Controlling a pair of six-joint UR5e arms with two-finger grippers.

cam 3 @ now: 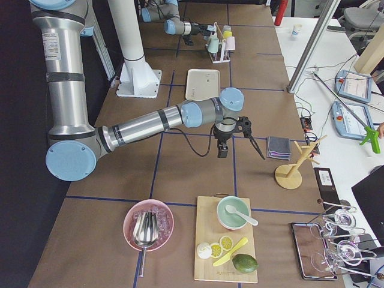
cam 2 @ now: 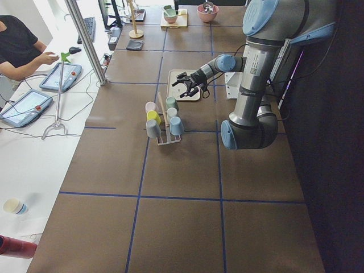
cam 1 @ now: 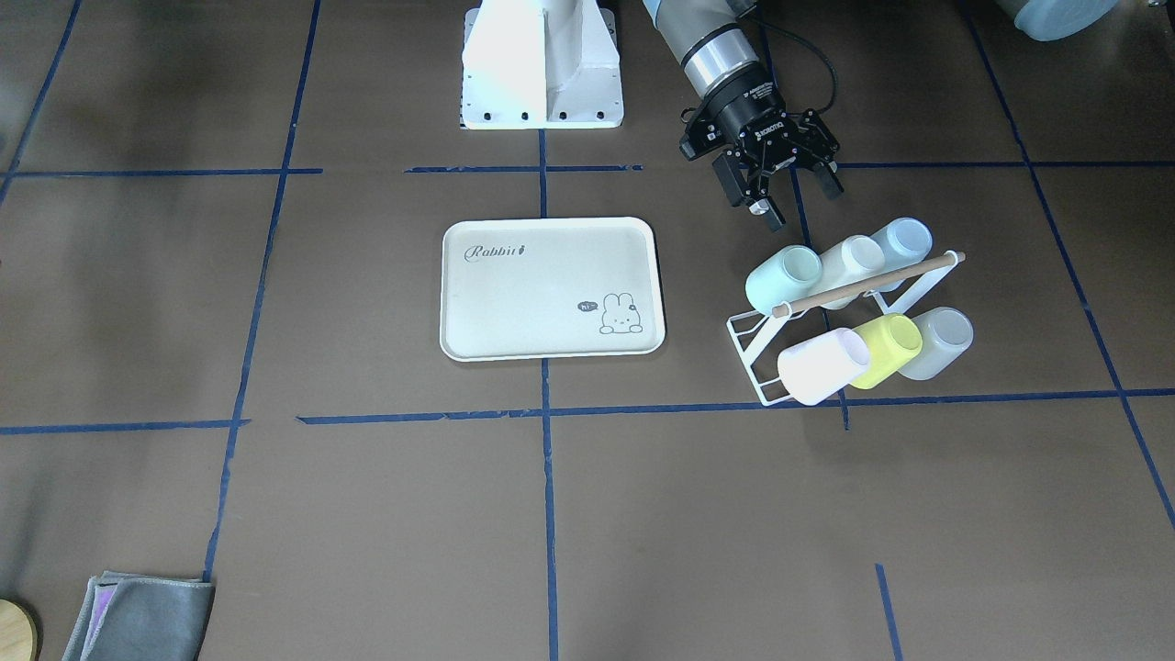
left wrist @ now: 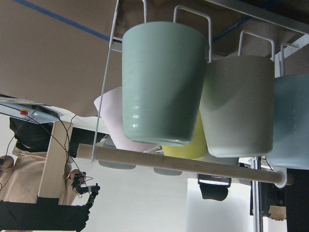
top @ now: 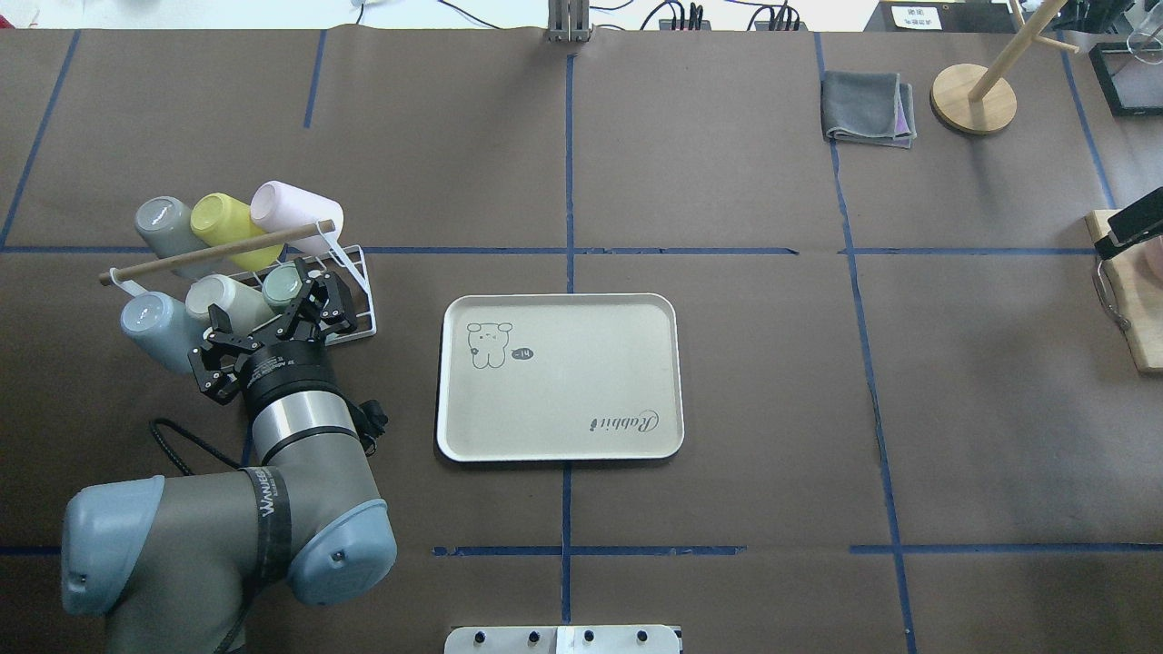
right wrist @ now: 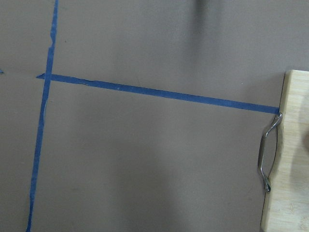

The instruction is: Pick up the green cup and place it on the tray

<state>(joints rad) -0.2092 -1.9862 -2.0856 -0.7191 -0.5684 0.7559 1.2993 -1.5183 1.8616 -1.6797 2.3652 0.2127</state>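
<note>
- The green cup [cam 1: 783, 278] sits on a white wire rack [cam 1: 745, 332]. It lies just ahead of the left gripper [cam 1: 783, 193], past the fingertips and slightly below them, and nothing is touching it.
- It is the end cup of the 3 in the row nearest the gripper, on the gripper's right. The cream cup [cam 1: 849, 260] is touching or almost touching it on the other side, and the pale blue cup [cam 1: 902, 240] comes after that.
- Its long axis is tilted. The mouth is down over a wire prong, and the closed base leans up and back toward the gripper, under the rack's wooden dowel [cam 1: 872, 283].
- The left gripper is spread wide and holds nothing. The left wrist view looks almost straight at the cup's side.
- Judged from this, the next move is a short advance so the 2 fingers straddle the cup's body across its width, then a pull up along the prong's slope. The cream cup and the dowel leave little room.
- The tray [cam 1: 532, 303] lies flat off to the gripper's right, well apart from the rack.
- The right gripper [cam 3: 240, 141] hangs over bare table beside a wooden cutting board [right wrist: 289, 159], far off to the left gripper's right and beyond the tray. Its jaws stand wide open. The left arm is clearly the nearer one.
</note>
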